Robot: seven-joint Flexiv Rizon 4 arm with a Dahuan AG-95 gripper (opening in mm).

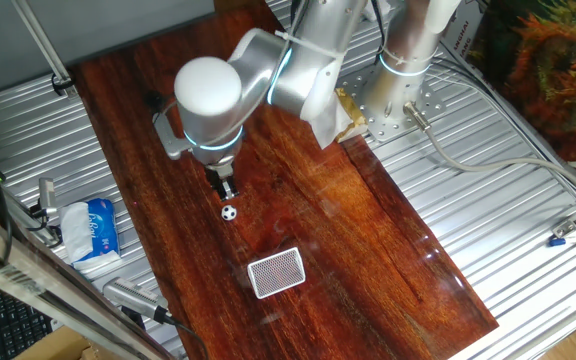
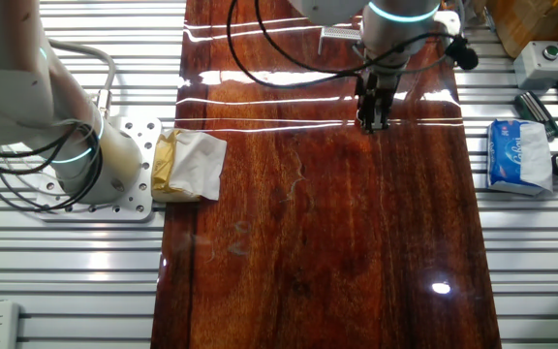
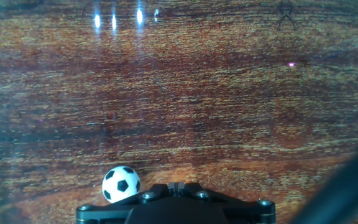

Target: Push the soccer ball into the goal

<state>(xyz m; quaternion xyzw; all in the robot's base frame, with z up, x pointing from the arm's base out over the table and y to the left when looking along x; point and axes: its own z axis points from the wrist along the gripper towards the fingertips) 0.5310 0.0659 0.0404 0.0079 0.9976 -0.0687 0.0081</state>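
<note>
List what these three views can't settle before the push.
- Soccer ball and goal: absent from the other fixed view.
- Pincer contact with the ball: too small in one fixed view.
</note>
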